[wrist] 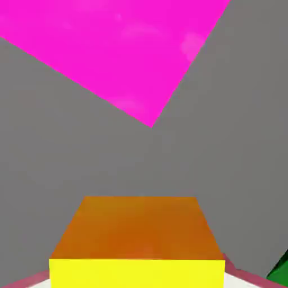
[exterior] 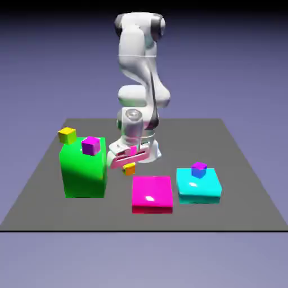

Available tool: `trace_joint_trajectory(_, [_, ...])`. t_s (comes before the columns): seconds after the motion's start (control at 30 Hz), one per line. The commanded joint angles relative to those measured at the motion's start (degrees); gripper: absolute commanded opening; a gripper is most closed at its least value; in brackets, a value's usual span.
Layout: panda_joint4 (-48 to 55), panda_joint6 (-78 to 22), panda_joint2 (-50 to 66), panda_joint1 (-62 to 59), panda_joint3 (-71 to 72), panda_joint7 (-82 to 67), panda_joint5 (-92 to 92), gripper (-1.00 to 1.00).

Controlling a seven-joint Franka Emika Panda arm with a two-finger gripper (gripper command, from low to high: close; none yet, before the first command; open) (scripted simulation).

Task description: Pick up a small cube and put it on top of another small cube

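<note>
While the end effector point(exterior: 130, 164) is squeezing the yellow cube point(exterior: 129, 168), a fast lift could be making it slip onto the worktop point(exterior: 236, 163).

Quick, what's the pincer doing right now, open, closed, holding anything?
Pincer: closed on the small yellow cube, beside the green block.

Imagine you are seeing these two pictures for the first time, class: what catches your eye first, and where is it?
First comes the white arm's gripper at the table's middle, shut on a small cube, yellow, which looms large at the hand view's bottom edge. Next are the bright blocks in front: green block at the exterior view's left, magenta block centre, cyan block right. Another small cube sits on the green block's far corner.
</note>
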Motion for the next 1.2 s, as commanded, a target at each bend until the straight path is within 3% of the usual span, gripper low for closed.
trace_joint_trajectory(0.0, [2.1,-1.8,0.9,1.4,-0.9,-1.9,1.1,-1.0])
trace_joint_trajectory(0.23, [16.6,-14.7,6.1,11.1,-7.5,-15.5,8.2,-1.0])
trace_joint_trajectory(0.63, [41.3,-43.8,-0.3,23.8,-25.9,-44.3,8.5,-1.0])
trace_joint_trajectory(1.03, [39.9,-53.9,-24.8,17.2,-36.4,-51.8,-10.7,-1.0])
trace_joint_trajectory(1.17, [36.2,-52.0,-29.3,13.9,-36.2,-49.4,-15.0,-1.0])
